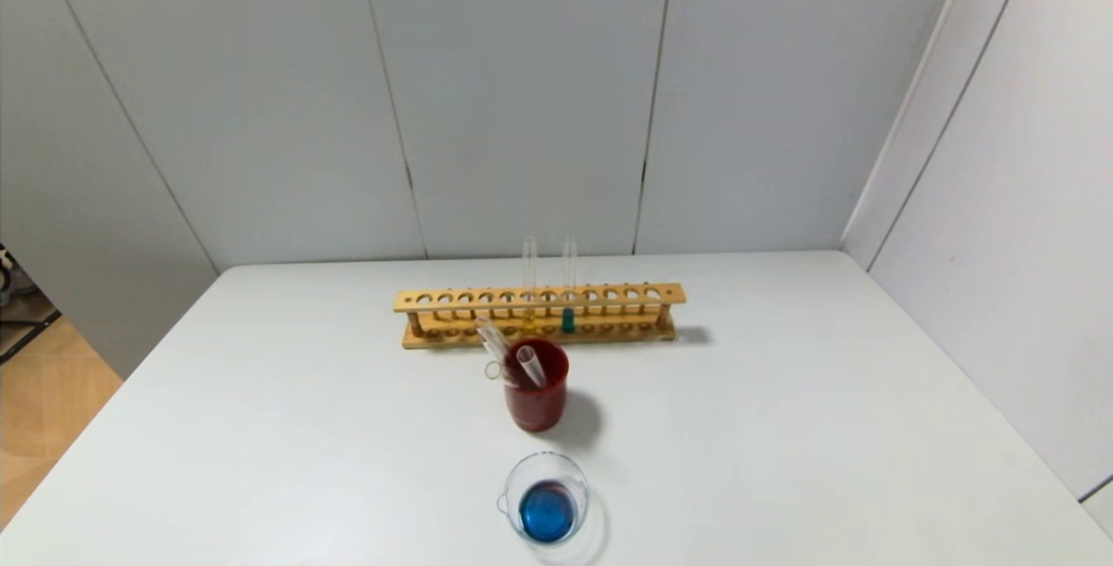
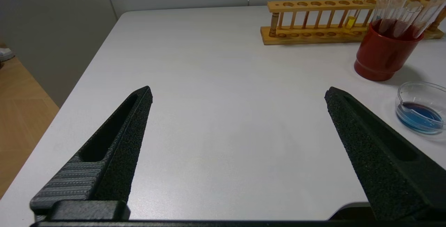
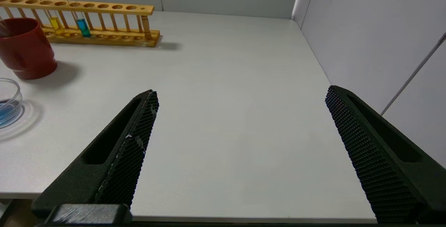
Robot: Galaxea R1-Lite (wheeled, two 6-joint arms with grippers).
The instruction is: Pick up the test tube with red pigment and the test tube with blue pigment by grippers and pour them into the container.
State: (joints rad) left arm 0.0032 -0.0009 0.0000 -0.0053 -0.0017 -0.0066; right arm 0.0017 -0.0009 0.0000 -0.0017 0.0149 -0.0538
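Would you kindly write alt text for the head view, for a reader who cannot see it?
A clear glass dish holding blue liquid sits near the front of a white table. Behind it stands a dark red cup with empty glass tubes, then a wooden rack holding two upright tubes. No robot hand shows.

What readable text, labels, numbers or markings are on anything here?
None: no text shows in any view.
Wooden rack: no markings.
Red cup: plain.
Container: no graduations visible.
Left gripper, right gripper: no lettering.
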